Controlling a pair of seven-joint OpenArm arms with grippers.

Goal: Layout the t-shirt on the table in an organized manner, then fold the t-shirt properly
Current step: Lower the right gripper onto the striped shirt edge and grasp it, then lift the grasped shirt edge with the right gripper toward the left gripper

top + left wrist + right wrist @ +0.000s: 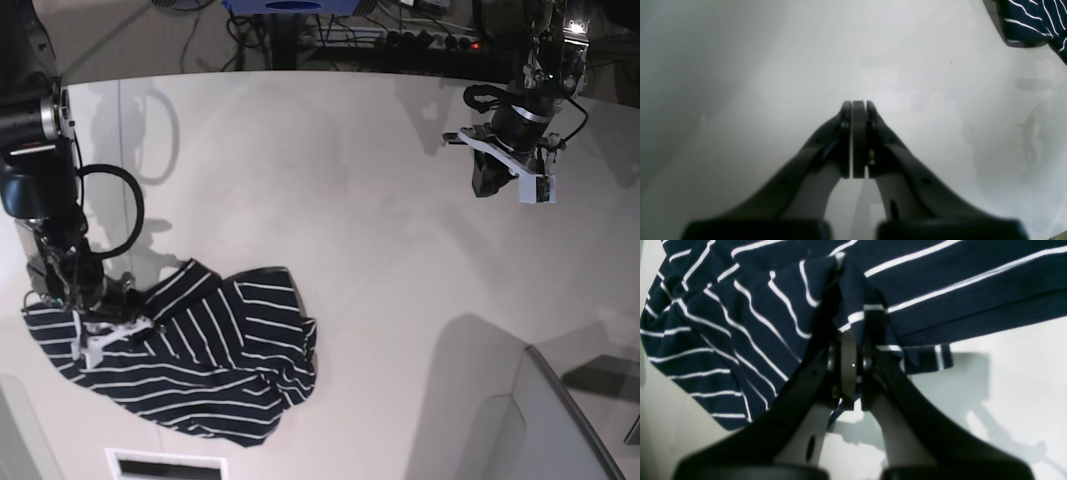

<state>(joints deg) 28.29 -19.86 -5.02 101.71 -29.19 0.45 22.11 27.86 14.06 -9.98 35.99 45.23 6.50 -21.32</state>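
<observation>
The t-shirt (pixel 215 365), dark navy with thin white stripes, lies crumpled on the white table (pixel 350 180) at the front left of the base view. My right gripper (pixel 140 318) is shut on a fold of the shirt's cloth; in the right wrist view the cloth (pixel 750 323) bunches around the gripper (pixel 853 323), with the fingertips in view. My left gripper (pixel 490 185) hangs far off at the back right, shut and empty. In the left wrist view it (pixel 858 104) is above bare table (pixel 773 66), with only a corner of the shirt (pixel 1033 20) at the top right.
Cables and power strips (pixel 400 40) lie beyond the table's far edge. A pale grey panel (pixel 560 420) stands at the front right corner. A small white rectangle (pixel 165 465) sits at the front edge below the shirt.
</observation>
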